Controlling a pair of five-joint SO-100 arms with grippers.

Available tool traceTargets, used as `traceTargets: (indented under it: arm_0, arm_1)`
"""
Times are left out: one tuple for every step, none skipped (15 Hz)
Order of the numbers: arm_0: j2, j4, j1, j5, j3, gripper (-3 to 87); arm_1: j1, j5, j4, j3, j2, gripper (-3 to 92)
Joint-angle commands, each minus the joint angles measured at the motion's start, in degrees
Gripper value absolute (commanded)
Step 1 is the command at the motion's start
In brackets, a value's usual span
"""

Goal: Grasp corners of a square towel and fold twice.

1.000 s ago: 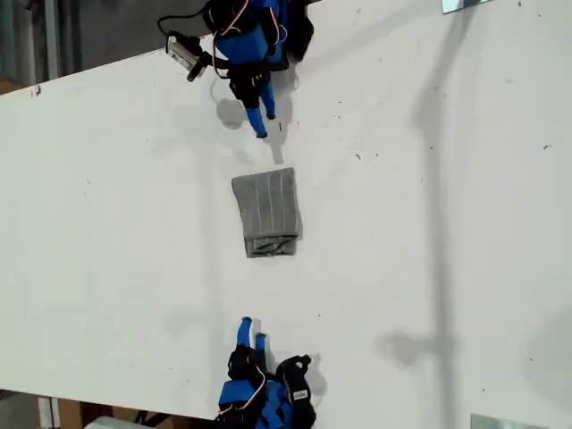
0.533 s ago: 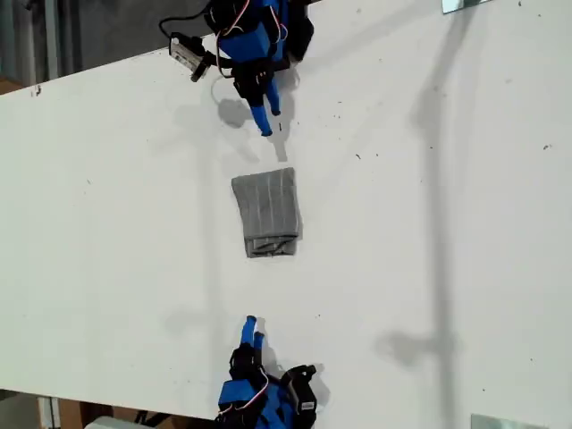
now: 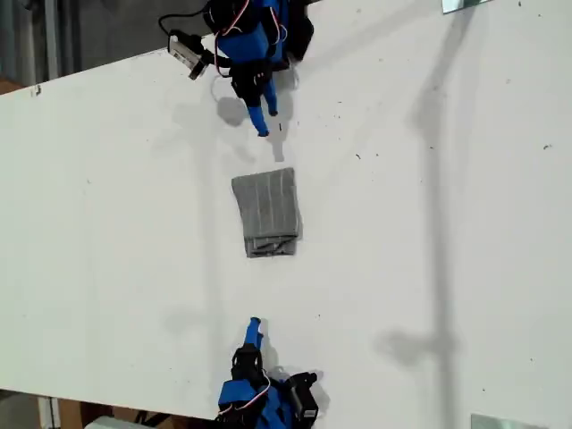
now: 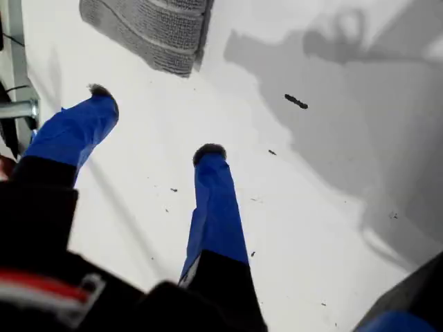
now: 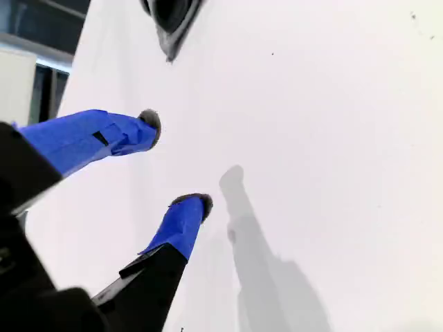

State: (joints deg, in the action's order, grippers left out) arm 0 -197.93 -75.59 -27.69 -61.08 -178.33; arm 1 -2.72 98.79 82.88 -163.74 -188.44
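The towel (image 3: 266, 210) lies folded into a small grey striped rectangle in the middle of the white table (image 3: 107, 223), bunched at its end toward the exterior view's bottom. My first gripper (image 3: 262, 121) hangs near the exterior view's top, a short way off the towel's flat end, open and empty. In the first wrist view the gripper (image 4: 155, 123) shows spread blue fingers, with one towel (image 4: 149, 31) corner just ahead. My second gripper (image 3: 255, 324) at the exterior view's bottom is farther from the towel. The second wrist view shows the gripper (image 5: 173, 162) open over bare table.
A small black mark (image 4: 295, 102) sits on the table near the first gripper. Metal pieces (image 3: 465, 4) poke in at the exterior view's right corners. A dark shape (image 5: 169, 21) lies far ahead of the second gripper; I cannot tell what it is.
In the exterior view the second gripper's fingers have drawn closer together and its arm has shifted slightly. The first gripper has wobbled a little in place. The towel has not moved.
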Motion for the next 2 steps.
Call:
traceTargets:
  arm_0:
    - [-0.44,0.79,-0.26,0.44,-0.26,19.1]
    - [-0.44,0.79,-0.26,0.44,-0.26,19.1]
  arm_1:
    - [-0.09,-0.79,0.62,1.32,-0.26,27.1]
    - [-0.09,-0.79,0.62,1.32,-0.26,27.1]
